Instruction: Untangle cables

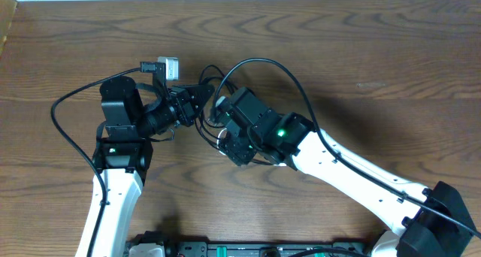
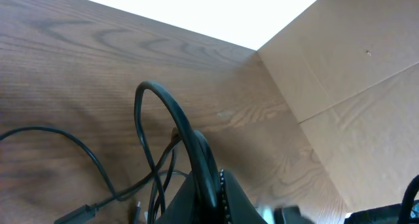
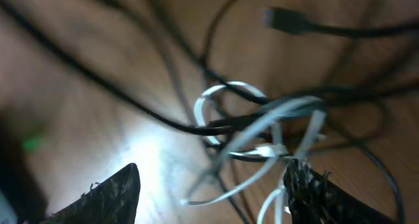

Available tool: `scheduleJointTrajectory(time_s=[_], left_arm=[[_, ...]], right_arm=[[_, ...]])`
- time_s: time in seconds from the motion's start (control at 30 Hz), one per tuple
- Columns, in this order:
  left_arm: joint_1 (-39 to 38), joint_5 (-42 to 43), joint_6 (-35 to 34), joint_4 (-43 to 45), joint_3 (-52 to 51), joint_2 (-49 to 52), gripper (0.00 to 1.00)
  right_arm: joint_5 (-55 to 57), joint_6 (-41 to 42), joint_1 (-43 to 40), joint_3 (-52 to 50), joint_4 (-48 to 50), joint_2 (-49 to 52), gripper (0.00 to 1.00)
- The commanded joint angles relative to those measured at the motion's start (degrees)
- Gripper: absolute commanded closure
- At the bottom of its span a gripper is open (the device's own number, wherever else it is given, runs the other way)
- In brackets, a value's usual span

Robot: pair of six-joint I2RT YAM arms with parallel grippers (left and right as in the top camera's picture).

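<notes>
Black left end effector [image 1: 201, 94] aims right, can't tell if it's pinching anything. Tangled thin black-and-white cables [image 3: 262, 127] sit mid brown wooden tabletop [image 1: 376, 46]. Black right end effector [image 3: 211, 168] hangs spread over them. I'd grab one white loop [image 3: 226, 86], pull gently right.

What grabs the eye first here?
The knot of cables, black and white cords looped through each other, fills the right wrist view just ahead of the open right gripper. Overhead, both arms meet nose to nose over it, left of the middle of the table, the left gripper pointing into it. A small white block is the camera on the left arm.
</notes>
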Motion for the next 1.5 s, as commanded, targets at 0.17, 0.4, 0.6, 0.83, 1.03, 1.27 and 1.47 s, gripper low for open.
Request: scheduleJointTrajectory(time_s=[0.17,0.4,0.6,0.83,1.03,1.27,1.47], left_arm=[[0.17,-0.11,0.79,0.24,1.11,-0.13,0.92],[0.17,-0.09,0.79,0.24,1.11,-0.13,0.92],[0.17,-0.09,0.76,0.22,1.11,-0.13,0.92],[0.17,-0.09,0.76,0.22,1.11,-0.13,0.92],[0.17,-0.09,0.76,0.22,1.11,-0.13,0.93],[0.17,-0.07,0.76,0.22,1.11,-0.13,0.92],[0.17,-0.07,0.79,0.04,1.11,-0.13,0.92]], right_arm=[[9.90,8.94,0.26,-0.09,-0.04,0.42,0.32],[9.29,12.07,0.26,-1.42,0.07,0.42,0.34],[8.20,14.64,0.28,-6.01,3.08,0.42,0.36],[6.71,14.62,0.33,-7.37,4.72,0.42,0.41],[6.71,14.62,0.33,-7.37,4.76,0.42,0.58],[6.73,14.58,0.31,-7.39,5.22,0.46,0.56],[6.47,13.88,0.37,-7.41,7.48,1.66,0.63]])
